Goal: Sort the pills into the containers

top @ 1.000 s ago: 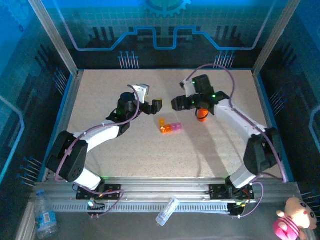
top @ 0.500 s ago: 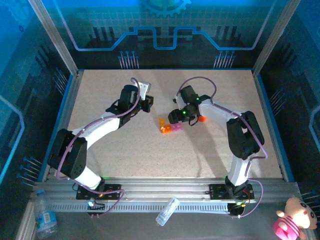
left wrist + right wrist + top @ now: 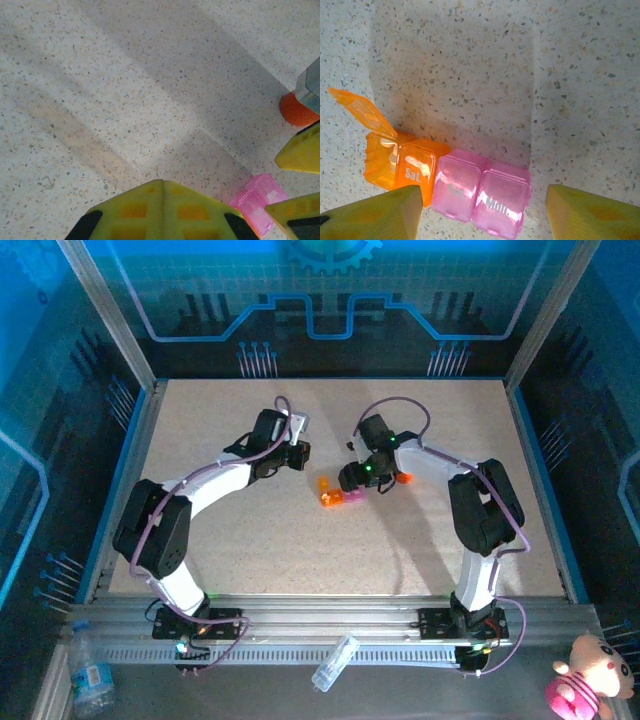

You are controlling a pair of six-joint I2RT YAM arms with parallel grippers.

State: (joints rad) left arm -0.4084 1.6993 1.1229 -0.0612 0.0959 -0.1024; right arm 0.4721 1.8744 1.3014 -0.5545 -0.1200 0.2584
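Observation:
The containers (image 3: pixel 336 493) are a short strip of joined orange and pink compartments in the middle of the table. In the right wrist view the orange end compartment (image 3: pixel 384 152) has its lid up, with something pale inside, and the pink ones (image 3: pixel 482 192) are closed. My right gripper (image 3: pixel 356 478) hovers right over the strip, open, its yellow fingers (image 3: pixel 377 215) either side of it, apart from it. My left gripper (image 3: pixel 296 455) is a little to the strip's left, shut, its pads (image 3: pixel 162 210) pressed together with nothing showing between them. The pink end (image 3: pixel 256 202) sits at its right.
An orange bottle (image 3: pixel 403 478) stands just right of my right gripper and shows at the edge of the left wrist view (image 3: pixel 296 107). Blue walls (image 3: pixel 135 440) rim the speckled table. A plastic bottle (image 3: pixel 92 675) and a plush toy (image 3: pixel 590 675) lie beyond the near rail.
My left gripper closed and moved lower. My right arm came down over the containers.

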